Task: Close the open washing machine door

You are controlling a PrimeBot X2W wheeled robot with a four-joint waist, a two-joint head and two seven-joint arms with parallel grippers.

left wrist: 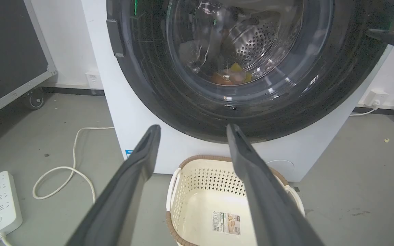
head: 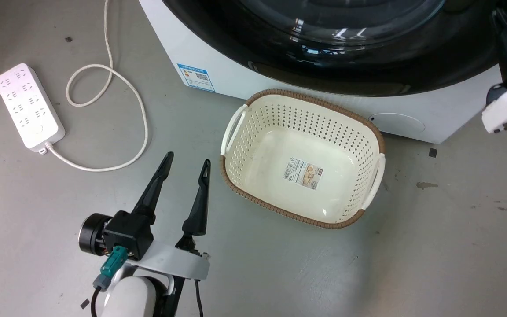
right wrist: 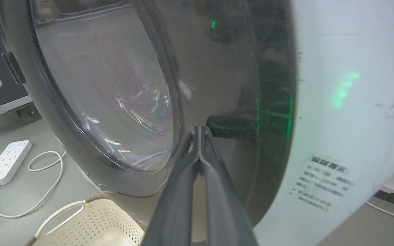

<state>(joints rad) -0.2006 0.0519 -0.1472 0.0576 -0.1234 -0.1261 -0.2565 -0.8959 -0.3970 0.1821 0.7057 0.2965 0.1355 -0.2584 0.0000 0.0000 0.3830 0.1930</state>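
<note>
Fingers together, my right gripper (right wrist: 199, 129) seemingly touches the round, glossy black-rimmed glass washing machine door (right wrist: 108, 85). I judge it heavy, stiff and slick, so I push the rim. My left gripper (head: 187, 159) gapes.

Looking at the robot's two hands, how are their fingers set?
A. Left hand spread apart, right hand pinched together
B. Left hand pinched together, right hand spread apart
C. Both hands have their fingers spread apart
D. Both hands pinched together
A: the left hand shows a clear gap between its two dark fingers, while the right hand has its fingers pressed together, tips at the black rim of the washing machine door.
</note>
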